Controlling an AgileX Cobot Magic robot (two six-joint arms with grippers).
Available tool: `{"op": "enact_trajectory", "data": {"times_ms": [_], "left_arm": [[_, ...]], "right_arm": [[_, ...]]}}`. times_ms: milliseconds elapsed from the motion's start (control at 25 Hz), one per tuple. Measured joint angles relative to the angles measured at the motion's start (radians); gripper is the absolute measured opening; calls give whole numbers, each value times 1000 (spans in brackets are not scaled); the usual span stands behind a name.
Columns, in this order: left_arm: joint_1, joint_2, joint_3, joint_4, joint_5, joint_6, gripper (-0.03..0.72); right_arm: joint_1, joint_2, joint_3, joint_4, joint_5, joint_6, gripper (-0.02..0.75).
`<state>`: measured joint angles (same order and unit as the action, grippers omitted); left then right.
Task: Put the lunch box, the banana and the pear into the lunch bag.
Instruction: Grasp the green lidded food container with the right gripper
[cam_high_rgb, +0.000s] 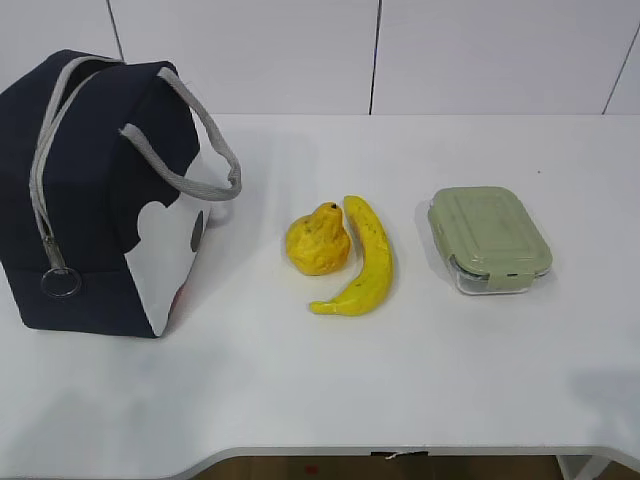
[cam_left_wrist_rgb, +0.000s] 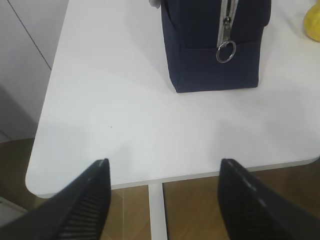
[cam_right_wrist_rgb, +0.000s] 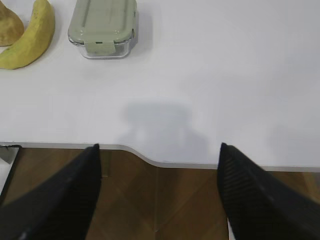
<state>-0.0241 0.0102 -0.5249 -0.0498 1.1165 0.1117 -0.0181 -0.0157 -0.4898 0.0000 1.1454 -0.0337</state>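
The navy lunch bag (cam_high_rgb: 95, 190) stands unzipped at the table's left, its ring pull (cam_high_rgb: 60, 283) hanging at the front. Right of it lies the bumpy yellow pear (cam_high_rgb: 318, 243), touching the curved banana (cam_high_rgb: 366, 262). The lunch box (cam_high_rgb: 489, 238) with its green lid sits further right. Neither arm shows in the exterior view. My left gripper (cam_left_wrist_rgb: 164, 167) hangs open and empty over the table's front edge, well short of the bag (cam_left_wrist_rgb: 215, 45). In the right wrist view my right gripper (cam_right_wrist_rgb: 158, 150) is open and empty over the front edge, with the lunch box (cam_right_wrist_rgb: 103, 26), banana (cam_right_wrist_rgb: 31, 37) and pear (cam_right_wrist_rgb: 9, 27) far ahead at upper left.
The white table (cam_high_rgb: 330, 380) has bare surface in front of all the objects. A white wall stands close behind its far edge. Brown floor shows below the front edge in both wrist views, and a table leg (cam_left_wrist_rgb: 157, 215) shows in the left one.
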Motion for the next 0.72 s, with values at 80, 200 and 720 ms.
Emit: {"op": "enact_trajectory", "data": {"times_ms": [80,200,720], "left_arm": [[0,0,0,0,0,0,501],[0,0,0,0,0,0,498],[0,0,0,0,0,0,497]], "right_arm": [[0,0,0,0,0,0,577],[0,18,-2,6,2,0,577],[0,378,-6,167,8,-2,577]]}}
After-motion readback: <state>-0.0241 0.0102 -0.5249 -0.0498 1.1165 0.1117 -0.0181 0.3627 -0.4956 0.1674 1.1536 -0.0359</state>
